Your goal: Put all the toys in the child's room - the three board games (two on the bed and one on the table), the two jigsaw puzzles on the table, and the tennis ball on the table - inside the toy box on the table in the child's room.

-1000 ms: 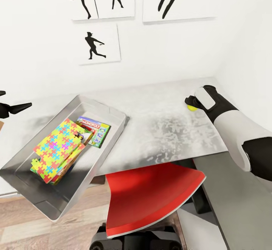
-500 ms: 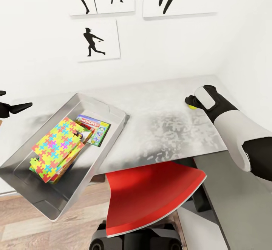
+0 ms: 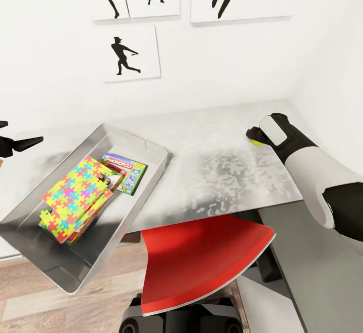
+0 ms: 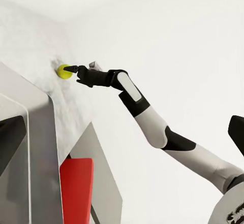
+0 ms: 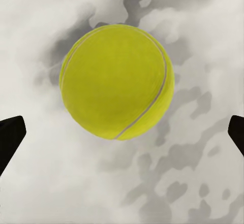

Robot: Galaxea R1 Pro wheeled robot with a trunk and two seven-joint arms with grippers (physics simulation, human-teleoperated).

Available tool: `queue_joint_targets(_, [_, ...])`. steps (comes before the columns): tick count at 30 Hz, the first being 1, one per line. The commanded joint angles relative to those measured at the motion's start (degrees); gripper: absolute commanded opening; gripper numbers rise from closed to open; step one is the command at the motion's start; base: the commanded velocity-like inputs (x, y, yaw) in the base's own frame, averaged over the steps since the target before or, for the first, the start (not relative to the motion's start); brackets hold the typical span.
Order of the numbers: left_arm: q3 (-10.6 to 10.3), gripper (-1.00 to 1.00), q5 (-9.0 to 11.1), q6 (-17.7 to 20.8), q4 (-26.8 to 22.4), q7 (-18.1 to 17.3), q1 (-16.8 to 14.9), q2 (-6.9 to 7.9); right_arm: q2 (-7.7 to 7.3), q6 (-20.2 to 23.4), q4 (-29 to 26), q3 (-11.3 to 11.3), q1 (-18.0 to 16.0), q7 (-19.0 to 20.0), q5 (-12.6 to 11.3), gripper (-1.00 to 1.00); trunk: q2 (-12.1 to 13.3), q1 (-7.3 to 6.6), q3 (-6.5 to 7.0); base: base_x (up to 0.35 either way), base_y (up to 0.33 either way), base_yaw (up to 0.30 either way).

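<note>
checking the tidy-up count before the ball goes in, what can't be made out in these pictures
- Toy box, head view: the jigsaw puzzles cover the stack, so how many board games lie beneath cannot be counted.
- Tennis ball, head view: mostly hidden behind the right gripper.
- Left gripper, head view: cut off by the picture's edge.
- Right wrist view: the fingertips sit at the edges, so the rest of the fingers cannot be seen.

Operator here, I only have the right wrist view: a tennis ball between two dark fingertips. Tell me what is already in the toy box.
Observer: The toy box holds a jigsaw puzzle on top of a stack, with a board game beside it.
Operator: Say where the box sits.
Observer: On the table, its near corner overhanging the edge, across from the tennis ball.
Operator: Report my hands.
Observer: Right hand open at the ball. Left hand open, beside the box.
</note>
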Motion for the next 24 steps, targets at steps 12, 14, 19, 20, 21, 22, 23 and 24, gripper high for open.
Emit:
queue_joint_targets(12, [-0.45,1.0,0.1,0.6,0.06,-0.4,-0.15,0.01,-0.06,0.14,-0.07,0.32,-0.1,-0.45,-0.41,1.0,-0.1,0.03,-0.09,0.0,0.0,0.0])
queue_joint_targets(14, [-0.46,1.0,0.12,0.6,0.06,-0.4,-0.15,0.04,-0.03,0.14,-0.07,0.28,-0.11,-0.46,-0.41,1.0,-0.1,0.03,-0.09,0.0,0.0,0.0])
queue_joint_targets(19, [-0.46,1.0,0.12,0.6,0.05,-0.4,-0.15,0.04,0.09,0.14,-0.08,0.24,-0.14,-0.48,-0.41,1.0,-0.1,0.03,-0.09,0.0,0.0,0.0])
queue_joint_targets(20, [-0.47,1.0,0.11,0.6,0.05,-0.4,-0.15,0.05,0.11,0.14,-0.08,0.23,-0.14,-0.46,-0.41,1.0,-0.1,0.03,-0.09,0.0,0.0,0.0])
queue_joint_targets(21, [-0.47,1.0,0.11,0.6,0.04,-0.4,-0.15,0.06,0.13,0.14,-0.08,0.23,-0.14,-0.46,-0.41,1.0,-0.1,0.03,-0.09,0.0,0.0,0.0])
queue_joint_targets(22, [-0.47,1.0,0.11,0.6,0.03,-0.4,-0.15,0.04,0.16,0.14,-0.08,0.24,-0.14,-0.47,-0.41,1.0,-0.1,0.03,-0.09,0.0,0.0,0.0])
queue_joint_targets(23, [-0.48,1.0,0.11,0.6,0.04,-0.4,-0.15,0.05,0.24,0.14,-0.08,0.23,-0.14,-0.47,-0.41,1.0,-0.1,0.03,-0.09,0.0,0.0,0.0])
queue_joint_targets(24, [-0.48,1.0,0.1,0.6,0.04,-0.4,-0.15,0.06,0.27,0.14,-0.08,0.23,-0.14,-0.47,-0.41,1.0,-0.1,0.03,-0.09,0.0,0.0,0.0])
